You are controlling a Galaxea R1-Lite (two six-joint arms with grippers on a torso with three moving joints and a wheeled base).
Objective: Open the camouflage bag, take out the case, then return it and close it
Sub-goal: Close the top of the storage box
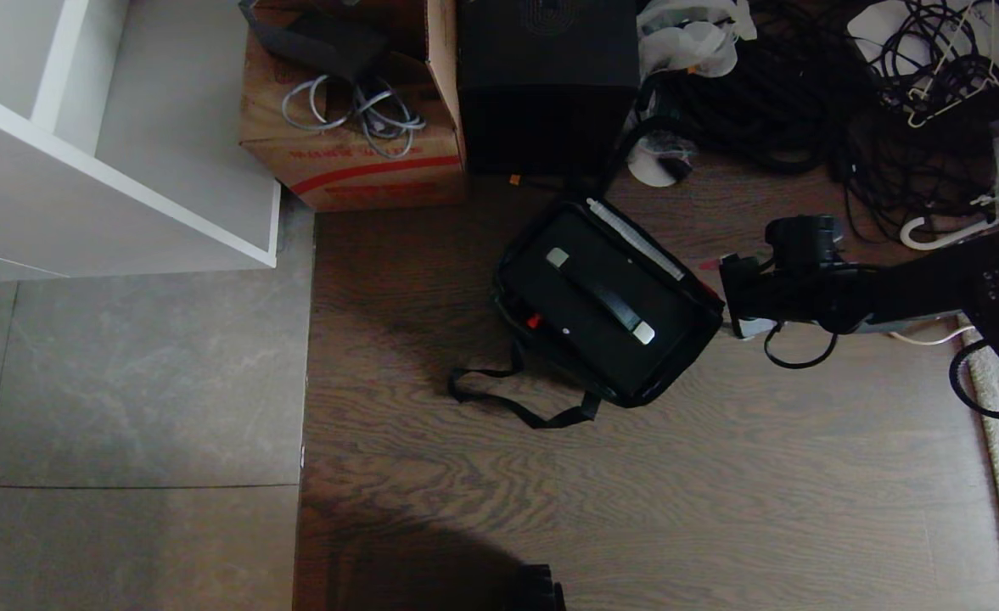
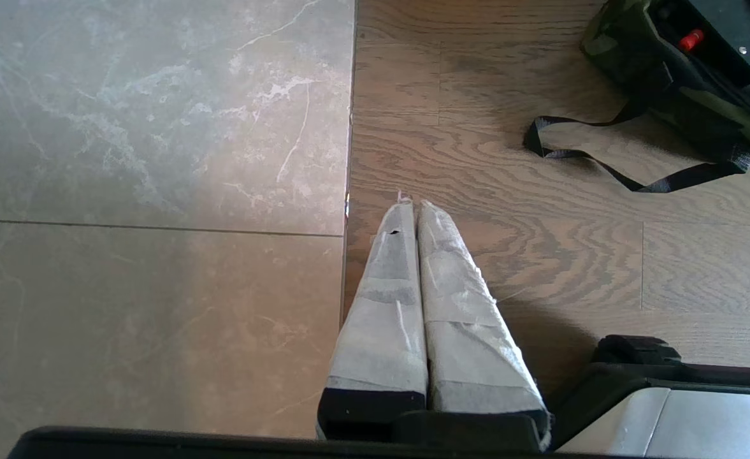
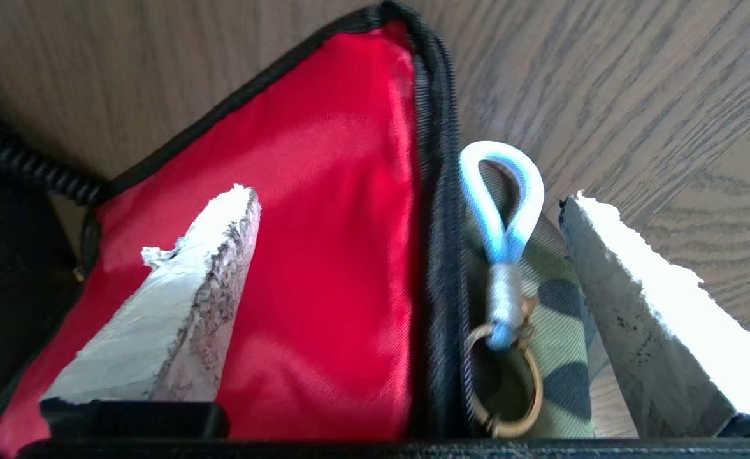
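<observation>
Head view is showing the camouflage bag (image 1: 605,305) sitting open on the wooden floor (image 1: 635,509), with the case (image 1: 601,297) lying inside it, its handle with 2 silver ends facing up. The right gripper (image 1: 732,297) is hovering at the bag's right edge beside the folded-back lid. Judging by this, the bag is unzipped, but whether the case is awaiting removal or is already back in, I cannot tell; closing is certainly remaining. A black webbing strap (image 1: 516,399) is trailing limply across the boards.

Left wrist view is showing the left gripper (image 2: 413,210) parked above the floor, its 2 tape-wrapped fingers (image 2: 387,306) pressed together, well apart from the bag's soft camouflage corner.

Right wrist view is showing the right gripper's fingers (image 3: 183,306) standing wide apart, straddling the lid's glossy red lining (image 3: 324,255) and ribbed black zipper edge. Between them a smooth light blue zipper loop (image 3: 505,217) is hanging on a brass ring, lying against camouflage fabric, and nothing is being held.
</observation>
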